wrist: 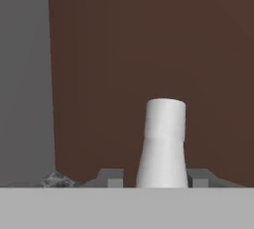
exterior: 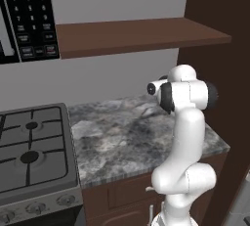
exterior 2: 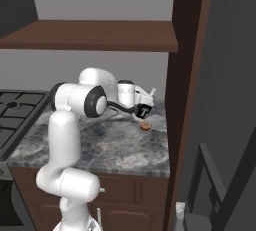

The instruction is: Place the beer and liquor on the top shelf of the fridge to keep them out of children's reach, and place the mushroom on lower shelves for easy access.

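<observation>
The liquor (wrist: 165,143), low centre in the hand view, looks to be clasped by the gripper (exterior 2: 144,110) at its white neck. Lift toward the fridge is needed next; the mushroom (exterior 2: 145,126) sits just below.

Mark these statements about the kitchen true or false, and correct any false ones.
1. The mushroom lies on the counter, just below the gripper. True.
2. The liquor lies on its side. False: in the hand view its white neck stands upright between the finger tips.
3. The stove holds the mushroom. False: the mushroom is on the counter.
4. A brown wall shelf hangs above the counter. True.
</observation>
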Available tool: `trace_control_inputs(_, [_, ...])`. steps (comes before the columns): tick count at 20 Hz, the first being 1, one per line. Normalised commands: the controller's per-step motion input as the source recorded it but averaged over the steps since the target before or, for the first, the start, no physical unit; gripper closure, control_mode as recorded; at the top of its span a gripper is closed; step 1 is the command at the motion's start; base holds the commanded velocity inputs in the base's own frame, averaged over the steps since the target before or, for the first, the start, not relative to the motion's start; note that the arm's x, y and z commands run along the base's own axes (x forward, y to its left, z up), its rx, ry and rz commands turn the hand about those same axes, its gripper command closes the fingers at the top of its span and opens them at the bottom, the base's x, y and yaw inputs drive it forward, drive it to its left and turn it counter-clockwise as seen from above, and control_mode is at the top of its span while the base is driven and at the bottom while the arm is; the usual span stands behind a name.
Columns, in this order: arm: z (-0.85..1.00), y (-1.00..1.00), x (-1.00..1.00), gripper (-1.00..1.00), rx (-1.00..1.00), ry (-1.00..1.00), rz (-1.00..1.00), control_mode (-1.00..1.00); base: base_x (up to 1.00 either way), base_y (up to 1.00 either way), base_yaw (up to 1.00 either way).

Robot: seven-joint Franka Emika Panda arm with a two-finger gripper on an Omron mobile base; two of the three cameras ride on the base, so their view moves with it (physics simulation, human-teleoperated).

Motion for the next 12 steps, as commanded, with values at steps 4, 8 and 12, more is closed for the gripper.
trace_control_inputs(4, [-0.01, -0.01, 0.01, 1.00, 0.00, 0.00, 0.00, -1.00, 0.00, 0.00, 0.00])
trace_control_inputs(8, [0.01, 0.00, -0.22, 1.00, 0.00, -0.04, 0.02, -1.00, 0.00, 0.00, 0.00])
trace_control_inputs(12, [0.25, 0.08, -0.62, 1.00, 0.00, -0.19, 0.14, -1.00, 0.00, 0.00, 0.00])
